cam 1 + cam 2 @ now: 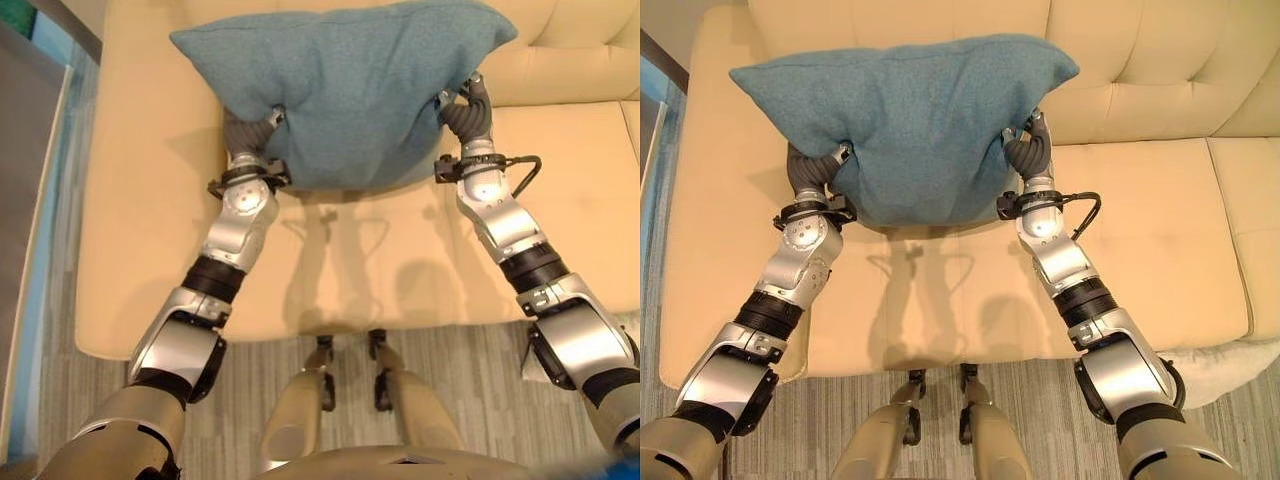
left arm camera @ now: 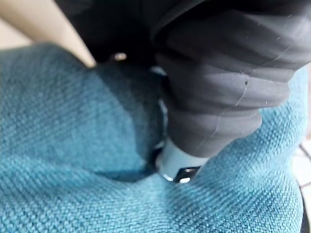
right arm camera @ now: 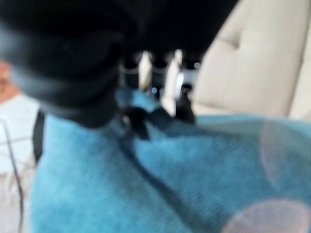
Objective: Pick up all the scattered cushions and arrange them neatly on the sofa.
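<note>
While I held the teal cushion (image 1: 905,125) above the cream sofa (image 1: 1160,240) seat, near the backrest, the left robot hand (image 1: 250,135) and right robot hand (image 1: 1028,150) pinched its left and right sides, fingers curled into the fabric. I judged the cloth could slip, dropping the cushion crooked.

A home living room: a cream tufted sofa (image 1: 1140,250) on grey striped carpet (image 1: 1040,420).
</note>
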You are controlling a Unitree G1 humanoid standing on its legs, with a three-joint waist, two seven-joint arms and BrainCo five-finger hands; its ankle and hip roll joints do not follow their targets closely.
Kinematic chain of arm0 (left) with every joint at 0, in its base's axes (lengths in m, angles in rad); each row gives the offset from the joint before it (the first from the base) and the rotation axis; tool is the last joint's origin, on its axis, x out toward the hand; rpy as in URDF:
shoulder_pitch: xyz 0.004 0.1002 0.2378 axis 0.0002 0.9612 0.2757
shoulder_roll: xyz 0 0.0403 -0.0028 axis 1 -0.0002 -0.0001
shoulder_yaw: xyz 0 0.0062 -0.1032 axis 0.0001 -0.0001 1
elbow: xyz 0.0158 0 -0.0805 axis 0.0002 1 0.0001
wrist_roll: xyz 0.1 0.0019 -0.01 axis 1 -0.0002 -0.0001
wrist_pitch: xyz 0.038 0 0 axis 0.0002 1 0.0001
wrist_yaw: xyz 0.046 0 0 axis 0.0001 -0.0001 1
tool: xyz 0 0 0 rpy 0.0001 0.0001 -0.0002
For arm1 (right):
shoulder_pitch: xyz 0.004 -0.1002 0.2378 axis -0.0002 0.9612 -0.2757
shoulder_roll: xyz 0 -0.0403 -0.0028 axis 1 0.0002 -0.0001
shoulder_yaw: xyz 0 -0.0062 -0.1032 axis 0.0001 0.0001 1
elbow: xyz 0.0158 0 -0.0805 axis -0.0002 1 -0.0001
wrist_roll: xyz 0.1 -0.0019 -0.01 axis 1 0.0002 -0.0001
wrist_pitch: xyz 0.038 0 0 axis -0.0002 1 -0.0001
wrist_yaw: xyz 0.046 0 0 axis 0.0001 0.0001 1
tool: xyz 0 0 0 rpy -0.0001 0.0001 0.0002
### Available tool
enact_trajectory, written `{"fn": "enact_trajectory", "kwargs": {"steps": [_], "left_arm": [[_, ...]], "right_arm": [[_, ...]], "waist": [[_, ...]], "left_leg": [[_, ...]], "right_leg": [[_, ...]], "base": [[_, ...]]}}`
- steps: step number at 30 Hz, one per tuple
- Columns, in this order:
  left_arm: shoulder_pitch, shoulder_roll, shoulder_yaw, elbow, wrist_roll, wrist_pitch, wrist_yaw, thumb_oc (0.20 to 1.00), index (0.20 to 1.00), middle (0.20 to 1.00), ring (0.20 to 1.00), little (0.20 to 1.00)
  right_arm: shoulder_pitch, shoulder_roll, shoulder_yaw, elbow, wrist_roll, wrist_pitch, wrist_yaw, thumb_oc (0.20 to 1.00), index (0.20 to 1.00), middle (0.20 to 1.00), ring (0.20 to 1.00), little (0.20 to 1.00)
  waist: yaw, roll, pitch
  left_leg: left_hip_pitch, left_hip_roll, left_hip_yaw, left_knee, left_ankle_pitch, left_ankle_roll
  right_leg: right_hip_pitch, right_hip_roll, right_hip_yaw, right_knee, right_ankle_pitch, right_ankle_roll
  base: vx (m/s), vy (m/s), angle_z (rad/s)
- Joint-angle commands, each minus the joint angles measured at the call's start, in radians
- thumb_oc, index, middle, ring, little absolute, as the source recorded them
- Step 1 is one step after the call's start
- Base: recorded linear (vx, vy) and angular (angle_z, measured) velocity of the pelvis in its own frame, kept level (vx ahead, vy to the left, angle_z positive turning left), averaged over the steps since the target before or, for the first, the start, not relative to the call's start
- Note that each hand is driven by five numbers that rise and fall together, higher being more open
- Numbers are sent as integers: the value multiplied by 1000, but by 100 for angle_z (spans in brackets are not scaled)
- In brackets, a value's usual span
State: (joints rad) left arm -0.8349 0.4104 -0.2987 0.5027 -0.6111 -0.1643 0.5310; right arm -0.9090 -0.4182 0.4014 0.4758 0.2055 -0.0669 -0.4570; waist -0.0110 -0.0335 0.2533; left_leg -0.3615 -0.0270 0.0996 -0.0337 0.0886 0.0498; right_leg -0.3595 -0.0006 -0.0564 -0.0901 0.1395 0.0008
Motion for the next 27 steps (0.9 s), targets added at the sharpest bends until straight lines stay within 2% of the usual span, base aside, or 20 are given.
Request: {"fn": "enact_trajectory", "kwargs": {"steps": [1,9,15,16,17,18,19,24,27], "left_arm": [[-203,-49,-125,-45,0,-117,-47,200,200,200,200,200],[-254,-37,-145,30,27,-116,-57,200,200,200,200,200],[-280,-41,-153,104,20,-115,-54,200,200,200,200,200],[-320,-46,-163,186,10,-101,-59,200,200,200,200,200],[-362,-36,-173,242,14,-90,-60,1000,1000,1000,1000,1000],[-429,-25,-188,321,-8,-84,-69,1000,1000,1000,1000,1000],[-477,-9,-193,367,-28,-80,-73,1000,1000,1000,1000,1000],[-572,64,-214,465,-11,-65,-86,1000,1000,1000,1000,1000],[-621,126,-232,504,3,-62,-100,1000,1000,1000,1000,1000]], "right_arm": [[-149,74,81,-68,-15,-91,32,200,200,200,200,200],[-188,76,100,-30,-23,-98,34,200,200,200,200,200],[-223,74,117,44,-38,-97,23,200,200,200,200,200],[-255,80,136,113,-38,-92,18,200,200,200,200,200],[-289,80,154,167,-40,-83,18,200,200,200,200,200],[-349,84,175,254,-26,-76,13,558,558,558,558,558],[-396,83,189,303,-11,-69,10,1000,1000,1000,1000,1000],[-498,54,242,430,-12,-49,18,1000,1000,1000,1000,1000],[-578,2,293,516,-12,-27,42,1000,1000,1000,1000,1000]], "waist": [[2,-3,-73],[-3,10,-43],[-6,8,-41],[-10,3,-43],[-11,-1,-44],[-13,-8,-46],[-11,-11,-45],[-1,-11,-43],[13,-6,-38]], "left_leg": [[-50,65,-57,20,19,-104],[-87,56,-61,29,22,-107],[-150,53,-67,36,33,-110],[-181,54,-68,34,40,-114],[-205,54,-68,34,48,-117],[-231,54,-69,38,50,-119],[-251,53,-73,43,53,-120],[-277,50,-78,41,65,-125],[-278,47,-82,22,79,-132]], "right_leg": [[-35,-105,12,99,-58,131],[-81,-112,12,118,-59,128],[-133,-116,15,100,-30,130],[-157,-115,16,81,-12,133],[-171,-116,19,62,4,137],[-188,-116,19,41,23,141],[-199,-116,21,28,34,144],[-220,-119,19,16,47,148],[-225,-123,11,10,52,152]], "base": [[0,0,0],[-4,2,0],[-6,0,0],[-34,-4,1],[-36,-8,4],[-26,-19,4],[0,0,0],[0,0,0],[0,0,0]]}}
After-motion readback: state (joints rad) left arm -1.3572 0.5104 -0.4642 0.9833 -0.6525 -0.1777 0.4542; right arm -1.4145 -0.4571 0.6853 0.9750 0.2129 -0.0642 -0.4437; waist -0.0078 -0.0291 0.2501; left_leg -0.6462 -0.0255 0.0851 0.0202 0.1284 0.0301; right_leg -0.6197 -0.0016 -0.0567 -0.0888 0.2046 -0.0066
